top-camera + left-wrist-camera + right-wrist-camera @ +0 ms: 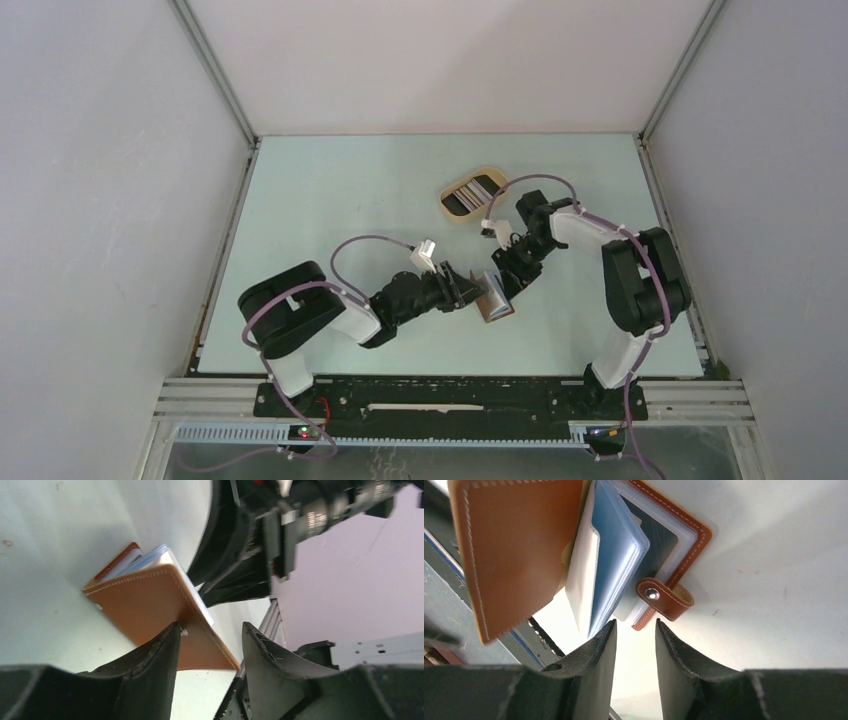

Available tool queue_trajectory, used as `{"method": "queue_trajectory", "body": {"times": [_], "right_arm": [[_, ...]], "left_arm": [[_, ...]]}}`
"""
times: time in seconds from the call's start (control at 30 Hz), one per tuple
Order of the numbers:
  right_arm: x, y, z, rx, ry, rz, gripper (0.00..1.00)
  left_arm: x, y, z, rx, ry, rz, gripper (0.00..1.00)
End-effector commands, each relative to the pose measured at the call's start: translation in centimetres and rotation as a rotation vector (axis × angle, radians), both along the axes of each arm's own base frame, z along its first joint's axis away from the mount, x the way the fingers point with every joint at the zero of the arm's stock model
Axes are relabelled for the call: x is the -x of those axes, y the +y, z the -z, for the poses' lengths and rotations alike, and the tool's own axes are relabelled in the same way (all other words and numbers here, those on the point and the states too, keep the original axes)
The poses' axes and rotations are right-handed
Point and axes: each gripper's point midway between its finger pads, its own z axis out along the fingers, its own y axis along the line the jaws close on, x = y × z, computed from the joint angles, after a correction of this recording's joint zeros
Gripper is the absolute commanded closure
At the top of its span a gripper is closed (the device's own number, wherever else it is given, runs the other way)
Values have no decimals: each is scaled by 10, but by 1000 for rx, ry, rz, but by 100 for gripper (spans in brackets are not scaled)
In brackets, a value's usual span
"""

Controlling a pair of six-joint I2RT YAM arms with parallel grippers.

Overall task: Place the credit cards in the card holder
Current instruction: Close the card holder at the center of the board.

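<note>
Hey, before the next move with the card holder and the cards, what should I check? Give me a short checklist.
1. card holder lies open: ok, cover raised, plastic sleeves fanned.
2. left gripper grips the cover: not ok, jaws apart with its edge between them.
3. right gripper carries a card: not ok, jaws apart, nothing between them.
4. credit cards located: ok, lying in the tray.
5. A free sleeve to fill: cannot tell.
</note>
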Motion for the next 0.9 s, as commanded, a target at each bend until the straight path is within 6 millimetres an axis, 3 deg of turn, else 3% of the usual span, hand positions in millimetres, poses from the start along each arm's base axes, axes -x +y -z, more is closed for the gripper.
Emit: {"method": "queue_trajectory", "body": {"times": [0.0, 0.17, 0.3, 0.4, 0.5, 0.53, 0.67, 0.87], "right_arm": [[-13, 1, -26, -73, -95, -4, 57], [-19, -3, -29, -72, -161, -61, 55], [-28, -9, -42, -86, -318, -203, 51], [-22, -13, -51, -172, -523, -470, 45], [-7, -18, -54, -290, -777, -873, 31], [-6, -17, -54, -306, -812, -922, 28], [-19, -9, -51, -327, -799, -916, 27], [-25, 1, -27, -295, -714, -892, 30]], "left_arm": [[-14, -4, 7, -64, -37, -1, 47], [-22, -3, 17, -109, -51, 3, 50], [-25, -3, 21, -137, -70, 18, 51], [-26, -4, 22, -156, -90, 38, 53], [-27, -3, 23, -185, -124, 55, 53], [-27, -2, 23, -193, -134, 59, 53], [-26, 1, 23, -217, -184, 73, 53], [-22, -2, 11, -126, -255, 124, 52]]}}
